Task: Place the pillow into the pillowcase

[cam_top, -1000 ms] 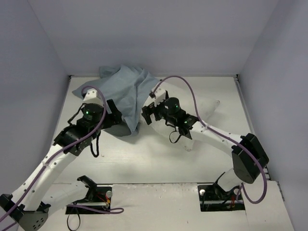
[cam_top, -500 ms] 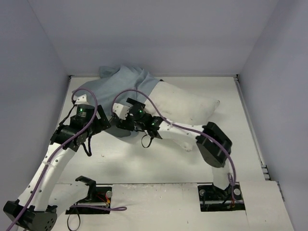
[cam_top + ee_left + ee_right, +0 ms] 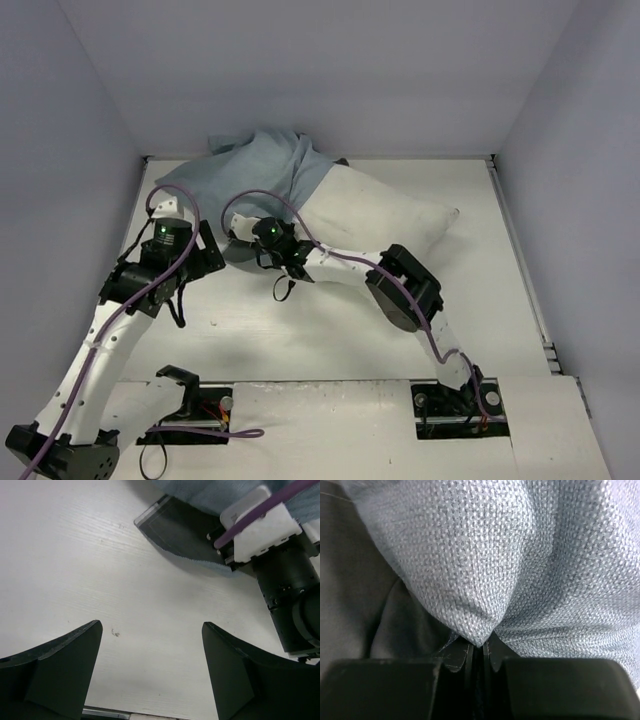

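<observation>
The pillowcase (image 3: 262, 178) lies bunched at the back left, pale blue-grey side up, draped over the left end of the white pillow (image 3: 385, 215). My right gripper (image 3: 240, 250) reaches left to the pillowcase's near edge. In the right wrist view it (image 3: 481, 647) is shut on a pinched fold of the blue-grey weave (image 3: 520, 555), with dark fabric to the left. My left gripper (image 3: 203, 260) stands open just left of it, over bare table. In the left wrist view its fingers (image 3: 70, 660) are wide apart with nothing between them, and the dark pillowcase hem (image 3: 180, 535) lies ahead.
The white table (image 3: 330, 340) is walled at the back and both sides. The right arm stretches low across the table in front of the pillow, its elbow (image 3: 405, 290) near the middle. A purple cable (image 3: 250, 200) loops above the right wrist.
The right arm swung left across the pillow to the pillowcase's near edge, and its jaws shut on the fabric. The left gripper drew back slightly left, still open.
</observation>
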{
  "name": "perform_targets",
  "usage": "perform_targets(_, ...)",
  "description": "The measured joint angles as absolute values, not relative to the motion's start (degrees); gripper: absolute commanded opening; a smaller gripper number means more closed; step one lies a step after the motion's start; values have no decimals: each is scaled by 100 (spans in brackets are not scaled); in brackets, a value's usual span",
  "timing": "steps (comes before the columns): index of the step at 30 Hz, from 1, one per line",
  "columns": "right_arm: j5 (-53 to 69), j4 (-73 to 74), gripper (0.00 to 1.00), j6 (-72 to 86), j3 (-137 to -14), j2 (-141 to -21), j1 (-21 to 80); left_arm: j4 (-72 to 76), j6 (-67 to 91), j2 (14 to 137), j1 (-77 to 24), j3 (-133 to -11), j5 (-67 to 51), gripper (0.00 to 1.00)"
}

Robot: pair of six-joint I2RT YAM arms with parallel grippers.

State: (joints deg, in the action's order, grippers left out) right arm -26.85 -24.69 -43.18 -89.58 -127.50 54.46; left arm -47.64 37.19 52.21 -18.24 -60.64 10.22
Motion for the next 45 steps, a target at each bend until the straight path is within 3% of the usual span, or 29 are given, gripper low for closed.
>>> perform_targets(8, -248, -480, 0, -2829, -9122, -11080, 5295, -4814, 3170, 5223, -1824, -7566, 1500, 77)
perform_targets(14, 1380, 244, 0, -1085, -10350, -9922, 4910, -4775, 2587, 5614, -1820, -9343, 1441, 77)
perform_targets(19, 2602, 276, 0, 1068, -11552, -10062, 3944, -4744, 2259, 6055, -1820, -10213, 1017, 77)
perform_targets(23, 3317, 38, 1, 2550, -12267, -10954, 3039, -4748, 2091, 6449, -1817, -10366, 768, 77)
perform_targets(25, 3553, -123, 16, 2998, -12436, -11526, 2714, -4768, 2032, 6657, -1791, -10311, 659, 77)
perform_targets(26, 3612, -156, 41, 3157, -12438, -11810, 2596, -4775, 2014, 6737, -1769, -10267, 596, 77)
perform_targets(27, 3647, -156, 52, 3284, -12431, -12116, 2473, -4762, 2010, 6858, -1743, -10173, 508, 77)
perform_targets(29, 3658, -145, 71, 3345, -12339, -12654, 2265, -4770, 2005, 7048, -1717, -9933, 355, 77)
perform_targets(31, 3671, -82, 81, 3273, -12193, -13063, 2097, -4799, 1990, 7286, -1706, -9542, 110, 77)
perform_targets(38, 3426, 34, 95, 2220, -11507, -12943, 1745, -4904, 1688, 7876, -1706, -9026, -283, 78)
perform_targets(45, 2744, -148, 96, 895, -9782, -10514, 1697, -4668, 998, 8632, -1706, -9061, -578, 79)
